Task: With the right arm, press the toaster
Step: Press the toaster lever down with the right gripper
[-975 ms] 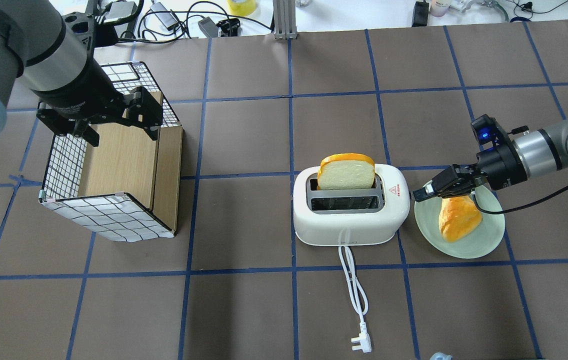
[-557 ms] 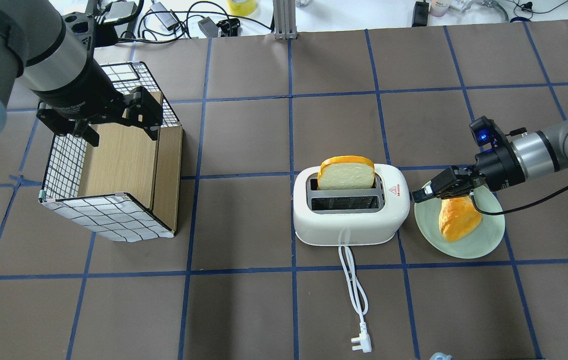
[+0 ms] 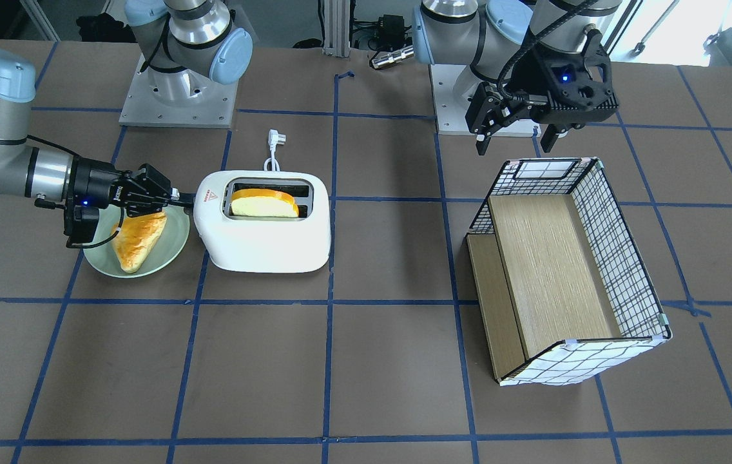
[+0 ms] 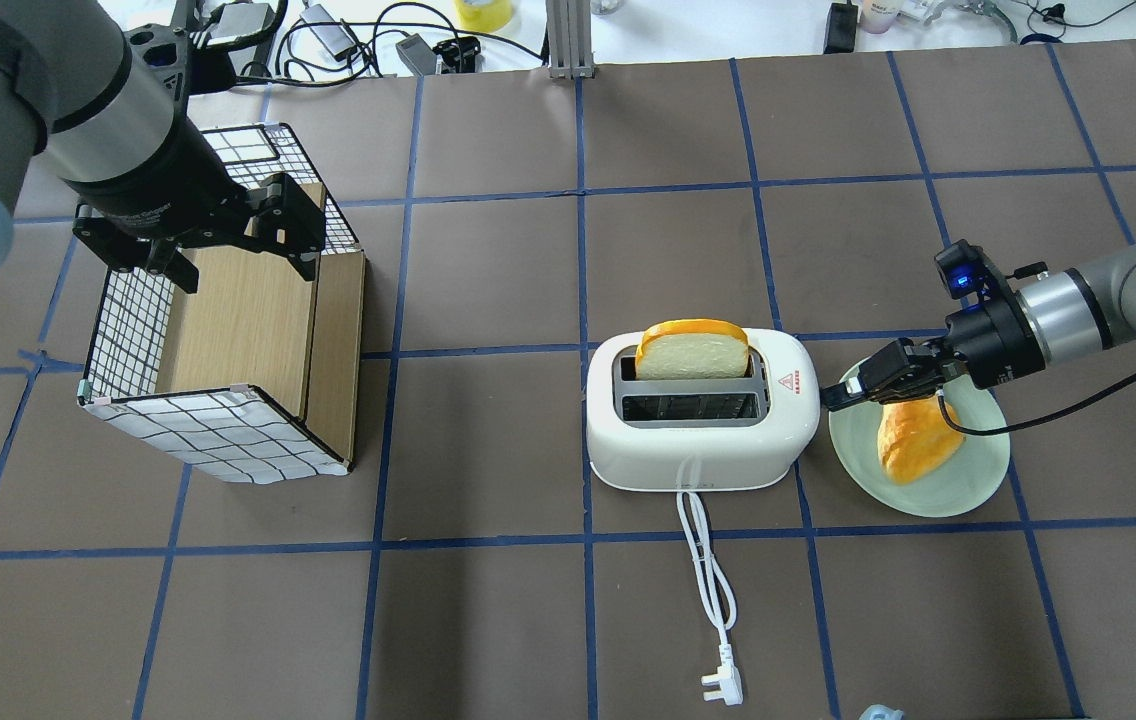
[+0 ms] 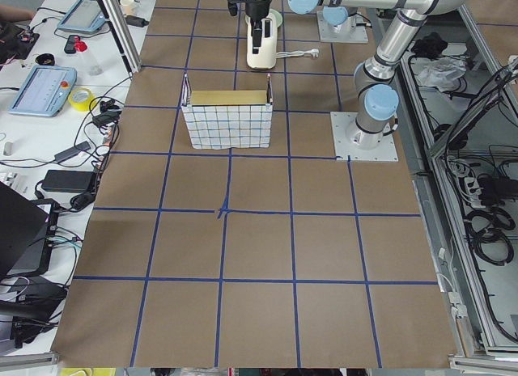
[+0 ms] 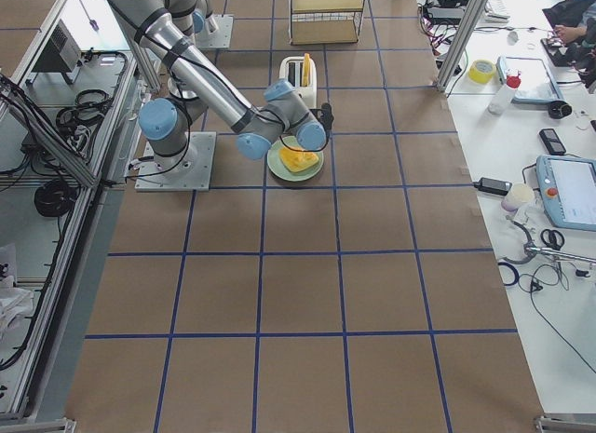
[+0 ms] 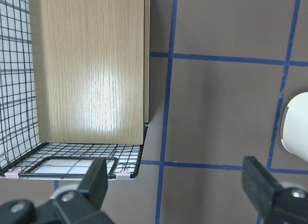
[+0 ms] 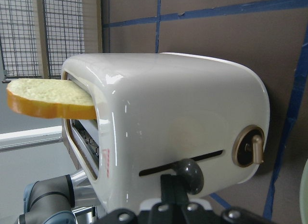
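The fingers [image 4: 853,385] of the right arm [image 4: 1068,315] are pressed together, tip set at the lever knob [image 8: 188,175] on the end of the toaster [image 4: 698,445], which is stood mid-desk [image 4: 488,300] beside the plate [image 4: 973,480]. Should the push be angled, the tip could be slid off the rounded knob, or the toaster shoved aside.

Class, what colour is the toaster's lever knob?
The lever knob is dark grey; the right wrist-mounted view shows it best.

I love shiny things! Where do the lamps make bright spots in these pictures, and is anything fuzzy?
Left wrist view: no glare patch on the pale wooden panel of the wire-grid crate; the left gripper at the bottom looks a little fuzzy. Right wrist view: small glints on the glossy white rounded toaster, which shows sideways.
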